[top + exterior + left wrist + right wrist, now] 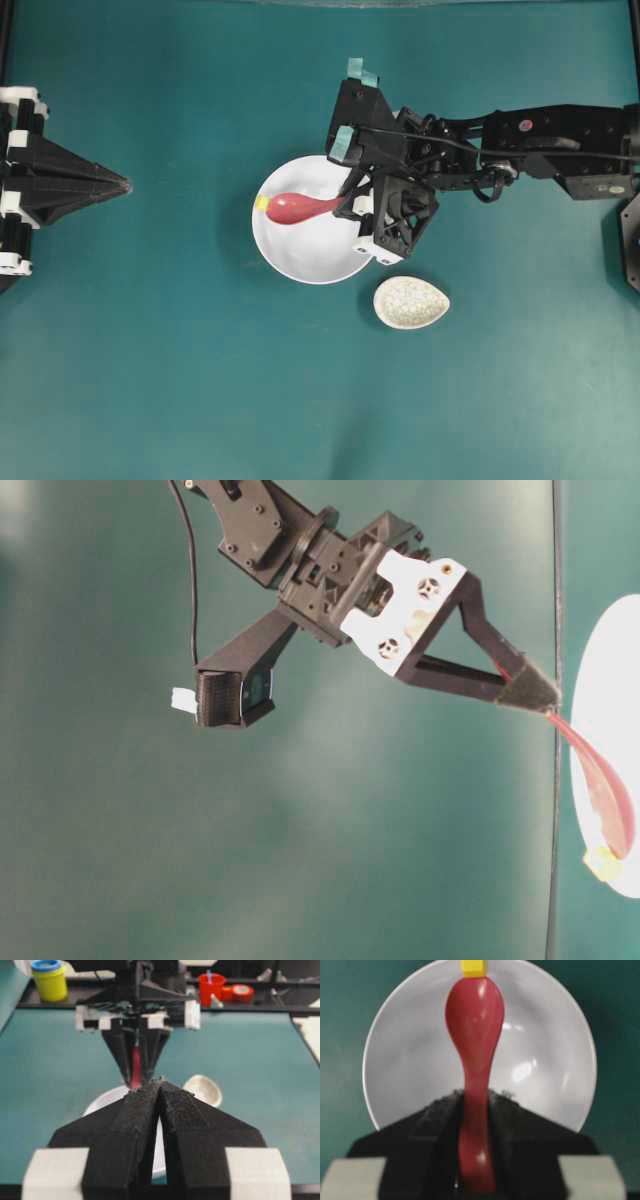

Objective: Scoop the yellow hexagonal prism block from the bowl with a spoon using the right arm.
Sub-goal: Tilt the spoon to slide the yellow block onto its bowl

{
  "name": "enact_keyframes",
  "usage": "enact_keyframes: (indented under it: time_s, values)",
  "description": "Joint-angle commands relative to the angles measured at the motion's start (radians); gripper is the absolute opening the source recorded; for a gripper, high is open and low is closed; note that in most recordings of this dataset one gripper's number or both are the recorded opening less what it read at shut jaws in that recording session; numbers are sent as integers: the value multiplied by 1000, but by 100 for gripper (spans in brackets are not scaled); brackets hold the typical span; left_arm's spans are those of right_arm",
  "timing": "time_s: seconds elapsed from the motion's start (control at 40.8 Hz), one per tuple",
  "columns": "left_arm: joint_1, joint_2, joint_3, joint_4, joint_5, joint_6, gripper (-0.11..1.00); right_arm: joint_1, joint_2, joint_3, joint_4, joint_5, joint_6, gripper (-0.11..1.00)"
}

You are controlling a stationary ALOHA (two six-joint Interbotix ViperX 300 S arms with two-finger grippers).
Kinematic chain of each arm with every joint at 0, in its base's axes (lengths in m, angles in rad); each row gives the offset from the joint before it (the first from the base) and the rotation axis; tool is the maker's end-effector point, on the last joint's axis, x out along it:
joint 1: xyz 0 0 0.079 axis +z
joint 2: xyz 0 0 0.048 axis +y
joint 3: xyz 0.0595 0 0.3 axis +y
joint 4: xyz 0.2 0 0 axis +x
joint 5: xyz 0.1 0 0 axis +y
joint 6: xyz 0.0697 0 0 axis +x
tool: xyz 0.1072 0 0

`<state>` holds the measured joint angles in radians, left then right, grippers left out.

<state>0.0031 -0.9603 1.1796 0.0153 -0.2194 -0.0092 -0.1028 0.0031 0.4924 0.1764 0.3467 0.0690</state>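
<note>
I see right tool (476,1125) clamped on spoon (475,1025) handle, scoop tip touching yellow block (473,967) at bowl (410,1060) far rim; I judge scoop under next. Left tool (159,1097) together.

The right arm (540,145) reaches in from the right edge toward the middle, wrist tilted downward, and its right gripper (476,1110) has both fingers clamped on a thin handle. The left gripper (118,185) rests at the far left, level, its fingertips pressed together
</note>
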Motion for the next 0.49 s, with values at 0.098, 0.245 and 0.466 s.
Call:
enact_keyframes:
  time_s: [0.098,0.245,0.466]
  values:
    - [-2,8,-26,3,-12,-2,1,2,-29,-9,2,-9,-2,22]
    - [-2,8,-25,3,-14,-2,1,2,-29,-8,2,-9,-2,22]
    - [-2,9,-26,3,-14,-2,1,2,-29,8,2,-12,-2,22]
